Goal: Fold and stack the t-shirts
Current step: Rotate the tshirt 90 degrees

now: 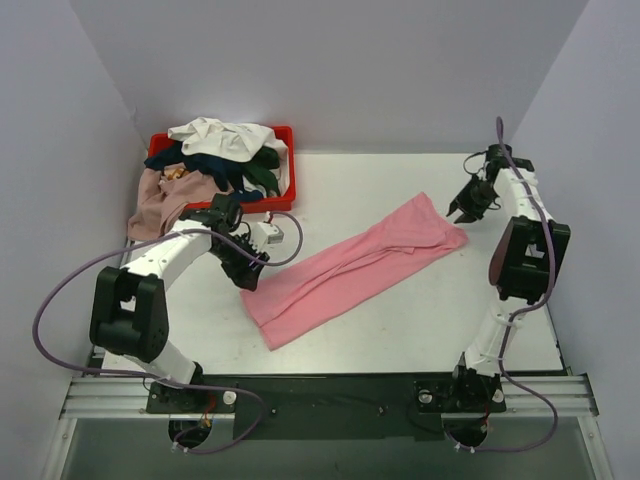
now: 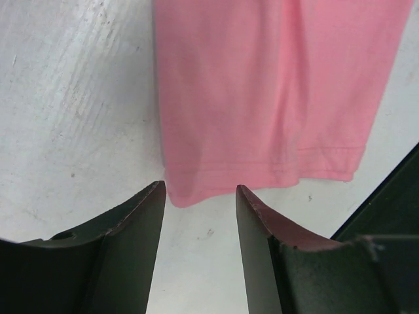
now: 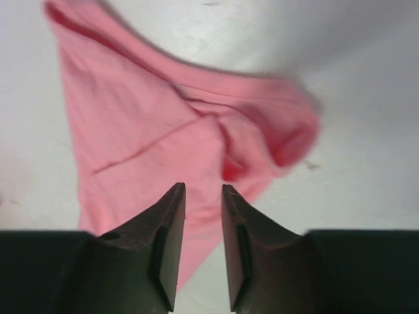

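Observation:
The bright pink t-shirt [image 1: 350, 268] lies as a long folded strip, running diagonally across the table from near left to far right. My left gripper [image 1: 247, 275] is open and empty, just off the strip's near-left end; the left wrist view shows the shirt's hem corner [image 2: 190, 190] just ahead of the open gripper [image 2: 200, 188]. My right gripper [image 1: 462, 212] hovers open beside the strip's far-right end; in the right wrist view the gripper [image 3: 203, 188] is above the bunched pink cloth [image 3: 196, 137], holding nothing.
A red plastic tray [image 1: 285, 135] at the back left holds a pile of white [image 1: 222, 135], navy and dark green shirts, with a dusty mauve one [image 1: 160, 200] spilling over its left side. Grey walls enclose the table on three sides.

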Controlling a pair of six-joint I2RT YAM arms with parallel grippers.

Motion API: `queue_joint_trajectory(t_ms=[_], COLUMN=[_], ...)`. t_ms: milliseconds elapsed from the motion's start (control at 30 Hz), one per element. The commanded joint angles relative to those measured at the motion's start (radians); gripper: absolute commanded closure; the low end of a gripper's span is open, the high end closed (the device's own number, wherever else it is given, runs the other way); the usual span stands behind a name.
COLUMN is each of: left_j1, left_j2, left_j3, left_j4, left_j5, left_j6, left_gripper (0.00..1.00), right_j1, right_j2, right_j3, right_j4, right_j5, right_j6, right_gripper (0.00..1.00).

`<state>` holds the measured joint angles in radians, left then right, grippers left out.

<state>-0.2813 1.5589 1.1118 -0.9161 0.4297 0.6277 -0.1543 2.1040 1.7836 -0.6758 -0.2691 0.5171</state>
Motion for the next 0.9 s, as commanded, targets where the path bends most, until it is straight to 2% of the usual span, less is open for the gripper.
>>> queue_joint_trajectory(t_ms=[0,133,233,333,433,467,500,533,567,600,633,667,700,733,767,833,867], left_j1=[0.025,0.03,0.03,0.03,0.027,0.024,0.021,0.013,-0.004,-0.012,-0.034,-0.045,-0.064,-0.071,-0.079,-0.082,-0.082], left_j2=[0.073,0.089,0.079,0.044,0.0,-0.006,-0.014,-0.017,-0.023,-0.025,-0.031,-0.033,-0.039,-0.043,-0.051,-0.063,-0.068], left_j3=[0.036,0.056,0.051,0.022,-0.01,-0.027,-0.033,-0.049,-0.056,-0.072,-0.076,-0.082,-0.086,-0.089,-0.093,-0.101,-0.107], left_j4=[0.069,0.063,0.057,0.049,0.054,0.06,0.066,0.077,0.085,0.098,0.103,0.108,0.109,0.111,0.109,0.106,0.105], left_j5=[-0.008,0.009,-0.005,-0.023,-0.043,-0.048,-0.054,-0.057,-0.062,-0.069,-0.072,-0.072,-0.068,-0.053,-0.043,-0.006,0.009], left_j6=[-0.02,-0.022,-0.019,-0.002,0.013,0.018,0.018,0.023,0.024,0.026,0.026,0.024,0.018,0.004,-0.008,-0.016,-0.016], left_gripper=[0.43,0.43,0.43,0.43,0.43,0.43,0.43,0.43,0.43,0.43,0.43,0.43,0.42,0.41,0.41,0.39,0.38], right_j1=[-0.06,-0.074,-0.077,-0.082,-0.076,-0.065,-0.059,-0.047,-0.041,-0.03,-0.022,-0.013,-0.007,-0.007,-0.007,-0.01,-0.011], right_j2=[-0.07,0.017,0.138,0.246,0.437,0.495,0.601,0.64,0.68,0.676,0.638,0.619,0.578,0.561,0.515,0.397,0.305], right_j3=[-0.199,-0.204,-0.1,0.034,0.345,0.541,0.632,0.766,0.781,0.719,0.665,0.604,0.594,0.611,0.619,0.571,0.488], right_j4=[0.008,0.045,0.036,0.012,0.018,0.019,0.059,0.108,0.31,0.423,0.647,0.741,0.793,0.786,0.748,0.708,0.699], right_j5=[0.044,-0.01,-0.039,-0.082,-0.154,-0.172,-0.218,-0.244,-0.304,-0.324,-0.321,-0.312,-0.297,-0.294,-0.297,-0.298,-0.292], right_j6=[-0.011,0.015,0.061,0.133,0.237,0.291,0.328,0.406,0.469,0.588,0.631,0.674,0.667,0.614,0.585,0.494,0.433], right_gripper=[0.8,0.9,0.97,1.0,1.0,1.0,1.0,1.0,1.0,1.0,0.93,0.71,0.58,0.41,0.39,0.25,0.19])
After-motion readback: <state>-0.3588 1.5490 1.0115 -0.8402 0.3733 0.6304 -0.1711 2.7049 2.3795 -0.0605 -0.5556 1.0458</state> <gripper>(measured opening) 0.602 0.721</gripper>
